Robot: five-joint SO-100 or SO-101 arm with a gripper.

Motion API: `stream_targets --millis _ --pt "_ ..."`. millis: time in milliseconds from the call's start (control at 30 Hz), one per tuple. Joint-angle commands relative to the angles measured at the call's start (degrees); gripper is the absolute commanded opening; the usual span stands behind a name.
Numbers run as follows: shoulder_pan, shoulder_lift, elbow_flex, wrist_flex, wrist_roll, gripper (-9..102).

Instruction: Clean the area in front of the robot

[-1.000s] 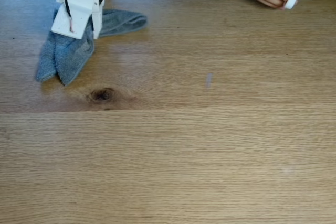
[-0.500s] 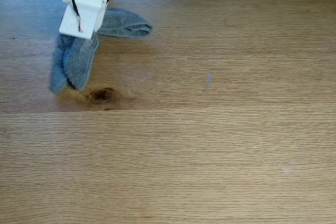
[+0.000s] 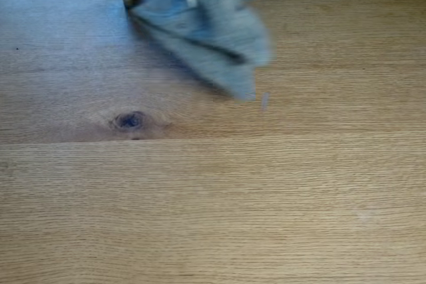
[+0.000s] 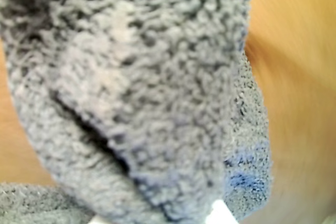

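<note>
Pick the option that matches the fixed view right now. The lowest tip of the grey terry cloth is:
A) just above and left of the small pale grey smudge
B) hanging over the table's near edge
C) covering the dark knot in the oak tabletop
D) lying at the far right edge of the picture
A: in the fixed view the grey terry cloth ends in a tip just up-left of the small pale grey smudge, while the dark knot lies bare on the oak tabletop.
</note>
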Motion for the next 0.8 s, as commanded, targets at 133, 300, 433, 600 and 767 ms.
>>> stream_targets --millis 133,300,433,600,767 --pt "-18.2 -9.3 -1.0 -6.6 1.4 0" --pt "-21.4 -26.3 -1.1 -23.0 3.5 0" --pt "-19.2 -38.8 -1.9 -37.1 5.0 0" --pt "-15.1 -48.2 -2.0 -53.2 7.6 0" --pt "-13.8 -54.6 -2.1 -64.9 8.5 0"
